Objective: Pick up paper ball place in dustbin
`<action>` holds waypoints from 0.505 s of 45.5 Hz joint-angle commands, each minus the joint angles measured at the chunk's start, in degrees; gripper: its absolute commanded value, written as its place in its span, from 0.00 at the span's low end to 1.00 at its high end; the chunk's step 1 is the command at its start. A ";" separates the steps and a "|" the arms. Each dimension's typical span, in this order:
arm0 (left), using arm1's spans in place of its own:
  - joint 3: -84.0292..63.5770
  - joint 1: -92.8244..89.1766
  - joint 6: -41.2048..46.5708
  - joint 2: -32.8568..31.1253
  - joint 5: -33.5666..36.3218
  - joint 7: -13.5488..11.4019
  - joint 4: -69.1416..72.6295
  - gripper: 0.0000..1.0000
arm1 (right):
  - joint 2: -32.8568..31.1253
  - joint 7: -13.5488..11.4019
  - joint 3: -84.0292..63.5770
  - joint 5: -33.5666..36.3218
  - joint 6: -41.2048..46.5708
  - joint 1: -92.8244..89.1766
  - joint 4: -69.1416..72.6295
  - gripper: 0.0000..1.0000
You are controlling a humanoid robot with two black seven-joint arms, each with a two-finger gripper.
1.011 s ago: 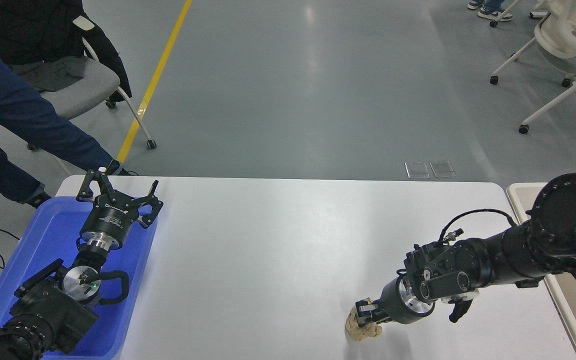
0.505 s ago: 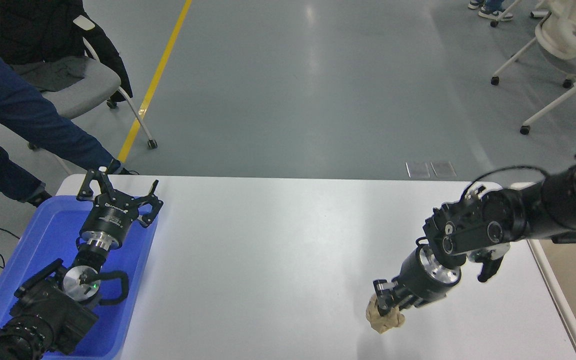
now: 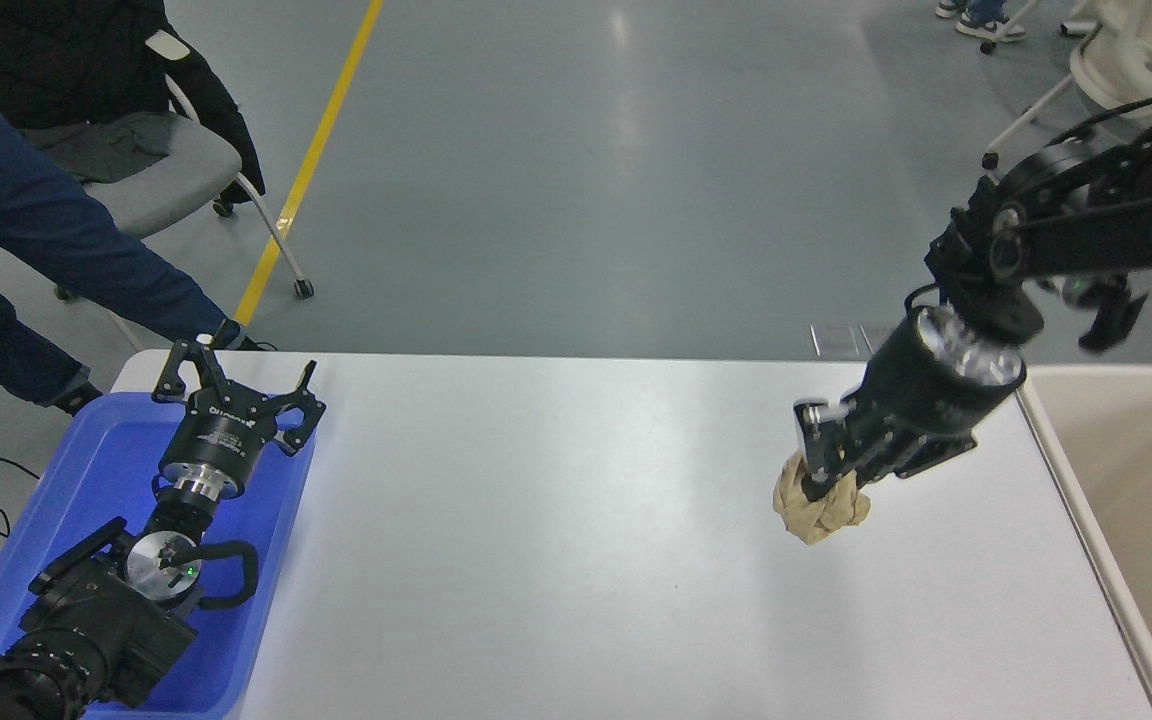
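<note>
My right gripper (image 3: 821, 480) is shut on the tan-brown paper ball (image 3: 820, 510) and holds it in the air above the right part of the white table (image 3: 556, 540). The ball hangs below the fingers. The cream-beige dustbin (image 3: 1136, 490) stands to the right of the table, its rim at the table's right edge, a short way right of the ball. My left gripper (image 3: 236, 385) is open and parked over the blue tray at the lower left.
A bright blue shallow tray (image 3: 86, 480) sits at the table's left end under my left arm. A person's leg in blue trousers (image 3: 46, 230) and a grey chair are at the far left. White office chairs stand at the top right.
My right arm has lifted the paper ball off the table near the front edge and carried it up and to the right, toward the dustbin. The left arm has not moved.
</note>
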 commanded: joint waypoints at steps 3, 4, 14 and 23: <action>0.00 0.00 0.00 0.00 -0.01 0.00 0.00 1.00 | -2.84 0.13 -4.03 1.13 1.38 12.57 0.75 0.00; 0.00 0.00 0.00 0.00 -0.01 0.00 0.00 1.00 | -3.37 0.13 -4.12 1.22 1.38 12.75 0.75 0.00; 0.00 0.00 0.00 0.00 -0.01 0.00 0.00 1.00 | -4.61 0.13 -5.34 1.13 1.38 12.75 0.58 0.00; 0.00 0.00 0.00 0.00 -0.01 0.00 0.00 1.00 | -4.52 0.13 -8.24 1.04 1.38 12.75 0.58 0.00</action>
